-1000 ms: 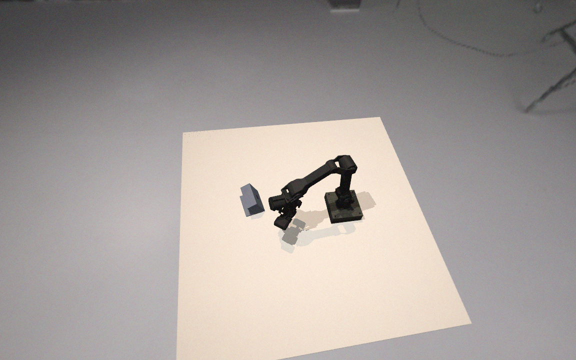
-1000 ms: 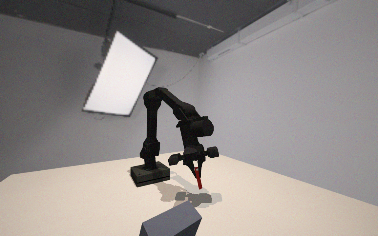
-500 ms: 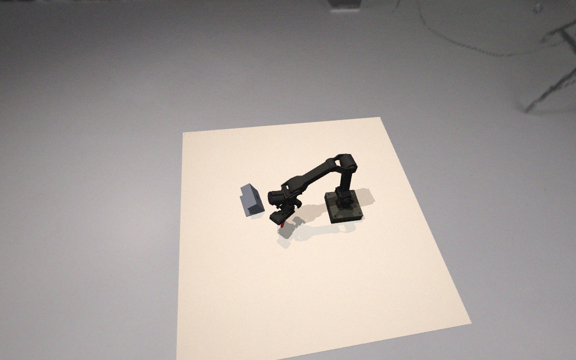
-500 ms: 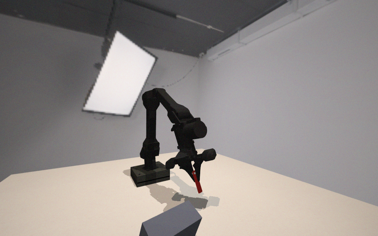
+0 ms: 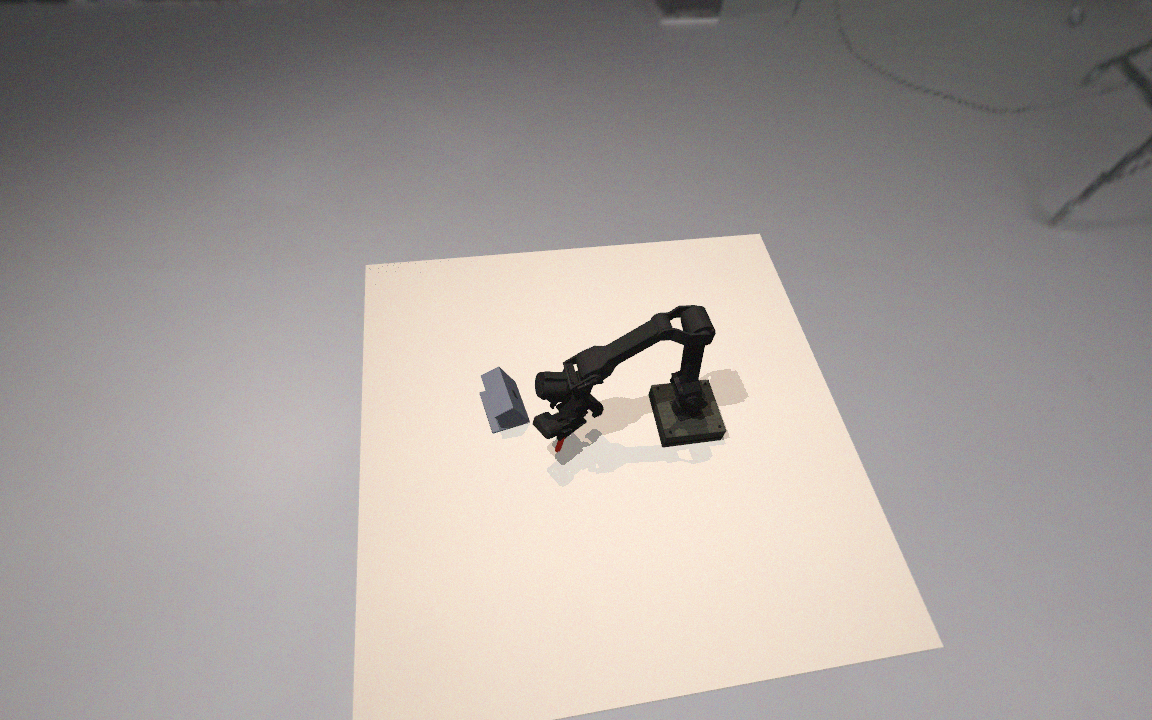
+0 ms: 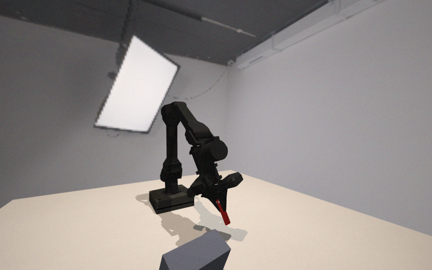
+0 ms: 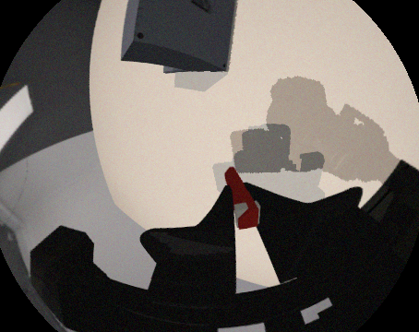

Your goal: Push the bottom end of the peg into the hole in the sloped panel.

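Note:
My gripper [image 6: 222, 209] [image 7: 235, 188] is shut on the red peg [image 5: 559, 444] [image 6: 225, 218] [image 7: 239, 185]. The peg tilts with the gripper, its free lower end pointing out past the fingertips, above the table in the exterior view. The blue-grey sloped panel block [image 5: 501, 396] [image 6: 195, 250] [image 7: 182, 34] stands apart from the peg, left of the gripper in the top view and at the top in the wrist view. Its hole [image 7: 201, 5] shows as a dark angular opening, partly cut off by the wrist view's top edge. The peg's cross-section is hard to tell.
The arm's base [image 5: 687, 425] [image 6: 172, 200] stands on the pale table [image 5: 473, 573] [image 6: 311, 231], on the side of the gripper away from the panel. Shadows of the arm lie under and beside the gripper. A bright light panel [image 6: 137, 87] is in the background.

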